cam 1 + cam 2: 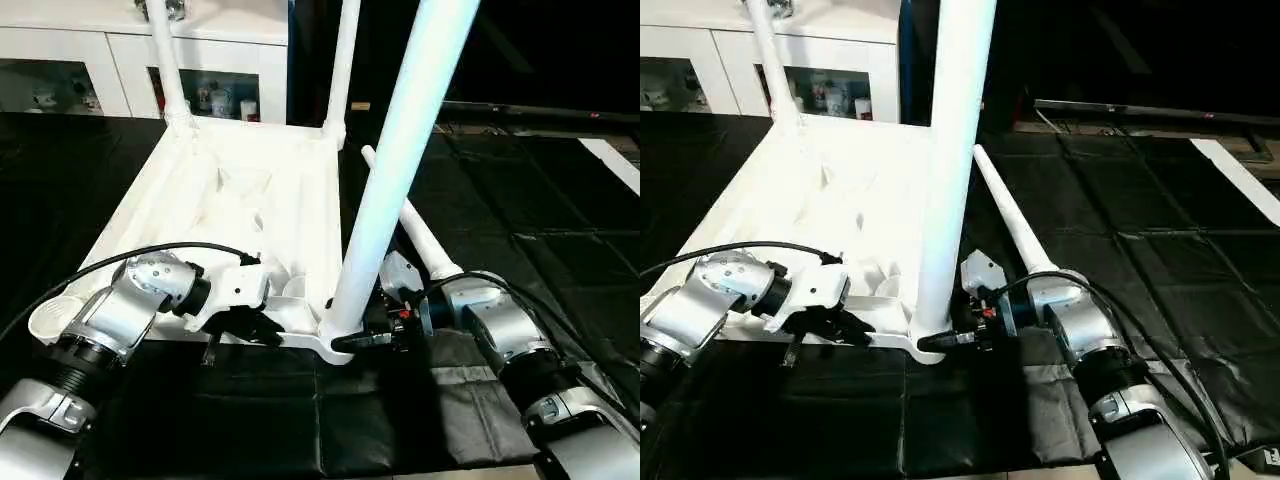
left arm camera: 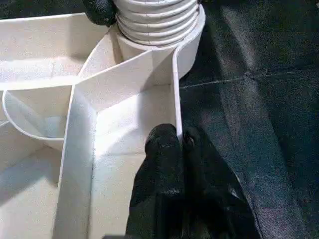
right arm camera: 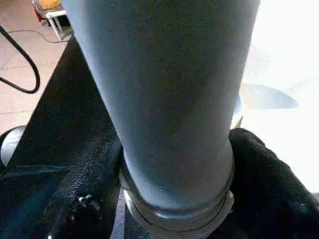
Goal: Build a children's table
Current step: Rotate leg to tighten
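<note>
The white table top (image 1: 250, 190) lies upside down on the black mat, ribbed underside up. Two legs (image 1: 165, 60) (image 1: 342, 60) stand in its far corner sockets. A third leg (image 1: 400, 150) stands in the near right socket, and my right gripper (image 1: 360, 335) is shut around its base, one finger (image 3: 269, 169) on each side of the leg (image 3: 164, 99). My left gripper (image 1: 245, 325) is shut on the top's thin near rim (image 2: 175, 89), close to that socket. The fourth leg (image 1: 425, 240) lies loose on the mat just right of the top. The near left socket (image 1: 48, 318) holds no leg.
A white cabinet (image 1: 120, 60) with glass doors stands behind the table top. Black padded mat (image 1: 300, 420) covers the floor around it. A white strip (image 1: 615, 160) lies at the far right. A black cable (image 1: 120, 258) arcs over my left forearm.
</note>
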